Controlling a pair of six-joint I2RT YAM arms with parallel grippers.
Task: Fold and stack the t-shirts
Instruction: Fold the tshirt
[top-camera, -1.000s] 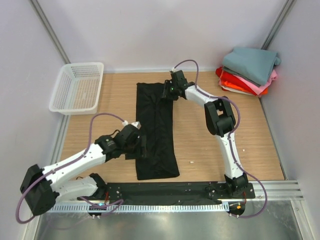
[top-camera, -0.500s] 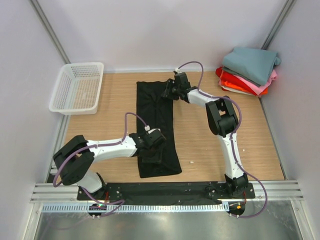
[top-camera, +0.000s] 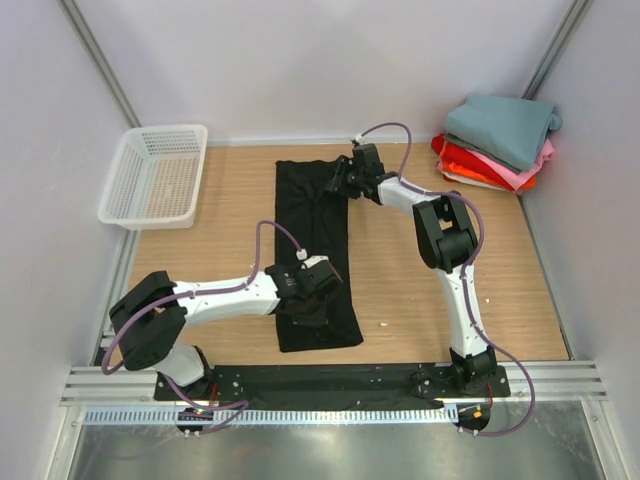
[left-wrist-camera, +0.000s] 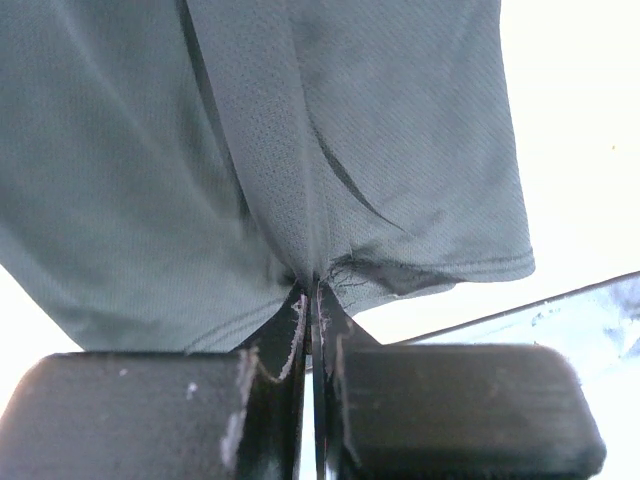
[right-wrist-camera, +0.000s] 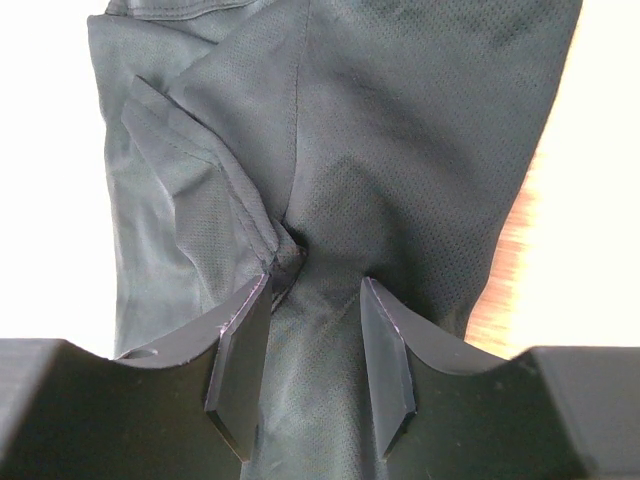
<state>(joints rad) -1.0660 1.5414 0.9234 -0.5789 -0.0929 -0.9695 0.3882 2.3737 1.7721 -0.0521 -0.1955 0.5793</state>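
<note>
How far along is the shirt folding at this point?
Done: a stack of folded t-shirts sits in the far right corner, and the black t-shirt already lies folded into a long narrow strip. In hand: the left gripper is shut on its near end, and the right gripper is part open over the cloth at its far end. Left: fold the strip crosswise and add it to the stack.

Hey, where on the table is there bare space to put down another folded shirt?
Bare wood between the white basket and the black t-shirt, and another patch between the right arm and the right wall, below the folded stack. The middle is crowded: the left arm and right arm both reach onto the shirt.
</note>
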